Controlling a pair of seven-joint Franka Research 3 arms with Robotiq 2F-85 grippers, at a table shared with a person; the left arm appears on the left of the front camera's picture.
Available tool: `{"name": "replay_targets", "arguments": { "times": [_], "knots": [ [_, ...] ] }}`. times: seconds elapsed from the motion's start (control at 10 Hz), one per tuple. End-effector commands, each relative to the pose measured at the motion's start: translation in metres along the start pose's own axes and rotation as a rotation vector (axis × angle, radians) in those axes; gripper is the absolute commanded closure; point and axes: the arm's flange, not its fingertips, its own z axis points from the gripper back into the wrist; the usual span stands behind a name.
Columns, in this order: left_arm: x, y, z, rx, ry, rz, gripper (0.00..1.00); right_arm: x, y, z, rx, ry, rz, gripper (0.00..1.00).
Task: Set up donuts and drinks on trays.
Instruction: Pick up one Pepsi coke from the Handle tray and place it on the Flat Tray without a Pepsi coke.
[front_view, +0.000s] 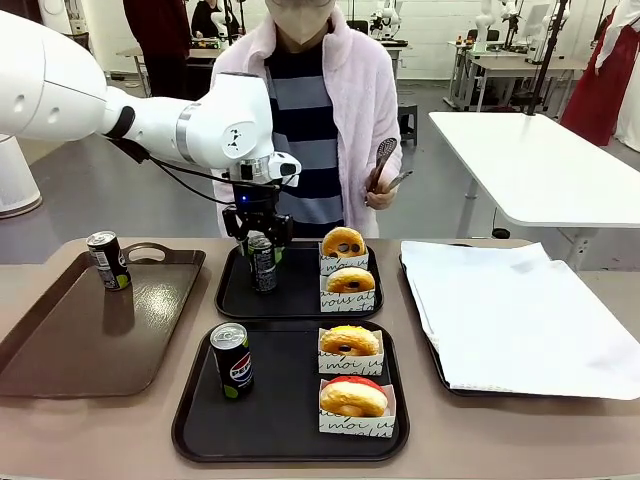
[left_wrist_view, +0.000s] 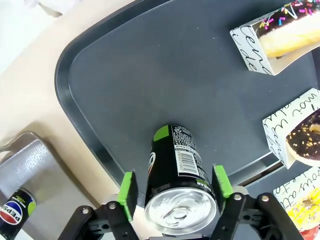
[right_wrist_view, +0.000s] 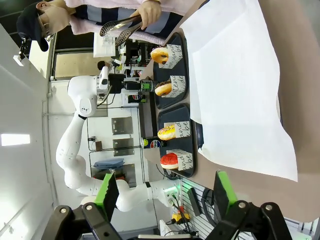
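My left gripper (front_view: 263, 243) (left_wrist_view: 174, 187) hangs over the far black tray (front_view: 298, 297) (left_wrist_view: 150, 65), open around an upright black soda can (front_view: 263, 265) (left_wrist_view: 175, 160) that stands on the tray's left half. A thin gap shows beside one green pad (left_wrist_view: 128, 192). Two sleeved donuts (front_view: 343, 241) (front_view: 350, 279) sit on that tray's right side. The near black tray (front_view: 285, 405) carries another can (front_view: 232, 360) and two donuts, one yellow-glazed (front_view: 349, 340) and one red-glazed (front_view: 352, 397). My right gripper (right_wrist_view: 165, 192) is open and holds nothing, off to the side of the table.
At left, a glossy brown tray (front_view: 70, 340) bears a third can (front_view: 107, 260) (left_wrist_view: 12, 215). A tray lined with white paper (front_view: 520, 310) (right_wrist_view: 235, 85) takes up the right. The person at the far edge holds tongs (front_view: 385, 165).
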Motion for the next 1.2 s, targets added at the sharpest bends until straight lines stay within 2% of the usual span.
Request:
{"name": "replay_targets", "arguments": {
  "times": [0.0, 0.5, 0.9, 1.1],
  "knots": [
    [-0.008, 0.003, 0.005, -0.012, -0.015, -0.011, 0.00, 0.001, 0.001, 0.000, 0.020, -0.009, 0.011, 0.00],
    [-0.013, 0.001, 0.011, -0.011, -0.011, -0.008, 0.00, 0.001, 0.001, 0.000, 0.020, -0.009, 0.011, 0.00],
    [-0.069, -0.008, 0.065, 0.008, -0.007, -0.001, 0.00, 0.001, 0.001, 0.000, 0.020, -0.009, 0.011, 0.00],
    [-0.084, -0.006, 0.072, -0.010, 0.020, -0.002, 0.00, 0.001, 0.001, 0.000, 0.020, -0.009, 0.011, 0.00]
  ]
}}
